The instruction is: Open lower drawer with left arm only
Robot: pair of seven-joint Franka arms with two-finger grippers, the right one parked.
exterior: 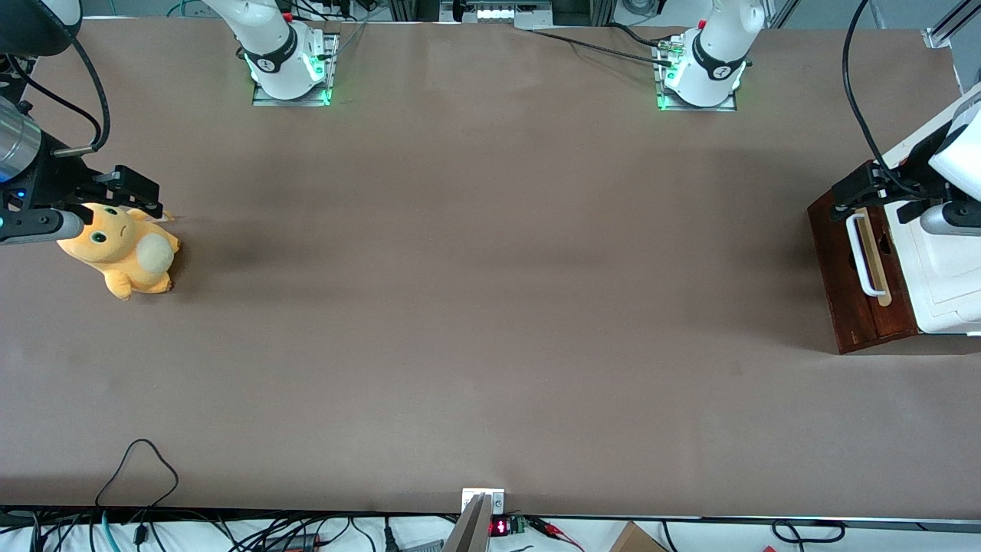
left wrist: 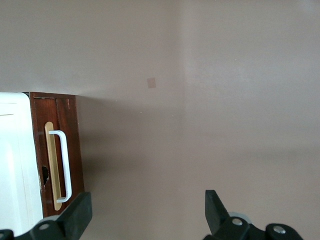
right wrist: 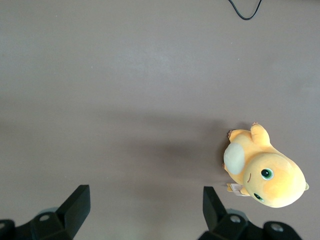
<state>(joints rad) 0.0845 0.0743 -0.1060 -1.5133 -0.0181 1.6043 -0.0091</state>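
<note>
The lower drawer (exterior: 843, 268) has a dark reddish-brown front with a white bar handle (exterior: 862, 257) over a pale wood strip. It stands at the working arm's end of the table, its front close against the white cabinet (exterior: 946, 268). My left gripper (exterior: 881, 198) hangs above the end of the drawer front that lies farther from the front camera. In the left wrist view the gripper (left wrist: 147, 210) is open, with only bare table between its black fingers (left wrist: 80, 212). The drawer front (left wrist: 75, 145) and handle (left wrist: 65, 165) show beside one finger, not touching it.
An orange plush toy (exterior: 123, 253) lies toward the parked arm's end of the table, also in the right wrist view (right wrist: 265, 172). A black cable loop (exterior: 138, 464) rests near the table's front edge. Two arm bases (exterior: 287, 65) (exterior: 705, 69) stand farthest from the camera.
</note>
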